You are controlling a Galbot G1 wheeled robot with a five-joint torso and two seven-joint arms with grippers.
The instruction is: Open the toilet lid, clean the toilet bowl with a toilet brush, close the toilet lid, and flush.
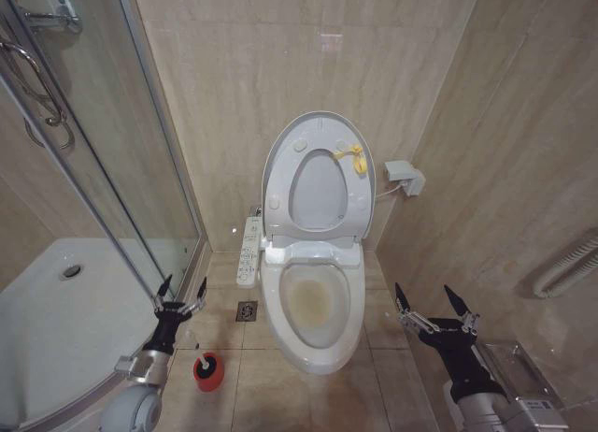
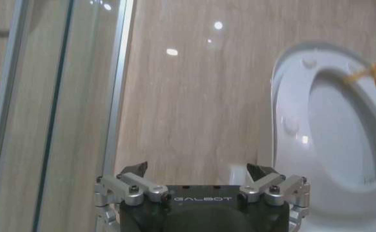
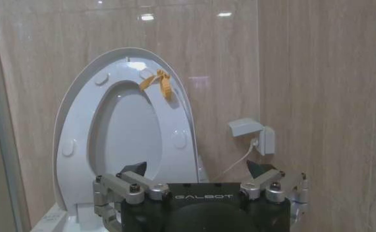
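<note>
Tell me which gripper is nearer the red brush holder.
The left gripper. It hovers open just above and beside the red holder on the floor left of the toilet bowl, while the right gripper is across on the bowl's far side.

Left pincer (image 1: 180,292), right pincer (image 1: 434,300) spread (both low).

The toilet lid (image 1: 277,161) is raised upright against the back wall, behind the toilet bowl (image 1: 316,306). The toilet brush (image 1: 207,369) is set on the floor, left of the bowl, beside the shower tray (image 1: 56,329).
</note>
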